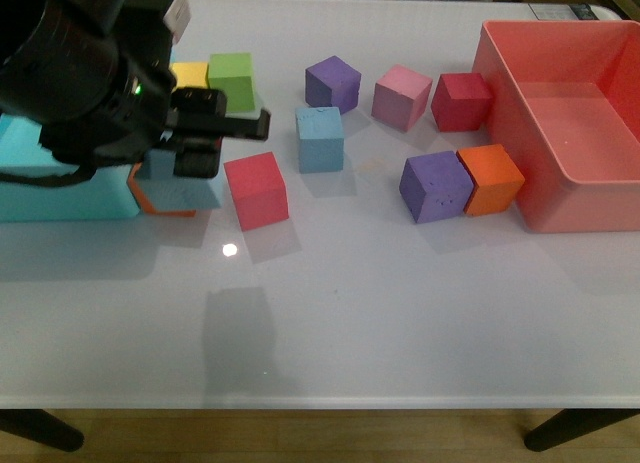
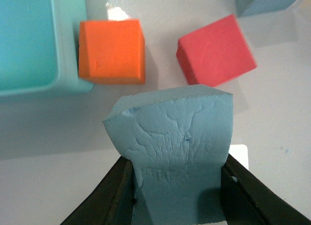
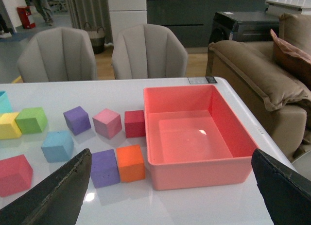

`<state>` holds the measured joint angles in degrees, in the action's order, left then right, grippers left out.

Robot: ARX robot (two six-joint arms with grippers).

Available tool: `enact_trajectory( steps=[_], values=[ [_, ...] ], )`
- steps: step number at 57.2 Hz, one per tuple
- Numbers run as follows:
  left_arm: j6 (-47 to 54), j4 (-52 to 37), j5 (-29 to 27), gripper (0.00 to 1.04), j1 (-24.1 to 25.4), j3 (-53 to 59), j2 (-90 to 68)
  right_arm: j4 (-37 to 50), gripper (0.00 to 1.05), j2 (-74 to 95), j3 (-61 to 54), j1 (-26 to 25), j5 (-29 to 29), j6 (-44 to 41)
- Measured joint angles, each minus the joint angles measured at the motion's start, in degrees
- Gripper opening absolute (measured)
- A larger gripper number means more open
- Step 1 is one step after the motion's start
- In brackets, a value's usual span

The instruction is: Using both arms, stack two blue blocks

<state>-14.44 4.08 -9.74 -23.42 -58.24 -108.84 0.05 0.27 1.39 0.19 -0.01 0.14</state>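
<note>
While in left hand (image 2: 177,188), block (image 2: 170,132) half-hidden

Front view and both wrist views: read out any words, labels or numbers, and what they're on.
No text can be read anywhere.
Grey plate at the table's edge: too small to read.
White tag on the left arm: blurred, illegible.

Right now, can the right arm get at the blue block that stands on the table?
Probably yes: nothing touches the blue block, and the right hand is open and empty.
</note>
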Motion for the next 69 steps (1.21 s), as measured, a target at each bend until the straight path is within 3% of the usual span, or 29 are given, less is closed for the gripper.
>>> enact_trajectory(
  steps=[25,69],
  values=[
    [2.3,9.6,0.1,0.35,-5.1,-25.7,-13.1,0.0,0.96,0.0,0.0,0.0,0.0,0.0],
    [10.2,21.2,-0.6,0.34,-5.2,-57.0,-36.8,0.0,0.96,0.0,0.0,0.0,0.0,0.0]
  ],
)
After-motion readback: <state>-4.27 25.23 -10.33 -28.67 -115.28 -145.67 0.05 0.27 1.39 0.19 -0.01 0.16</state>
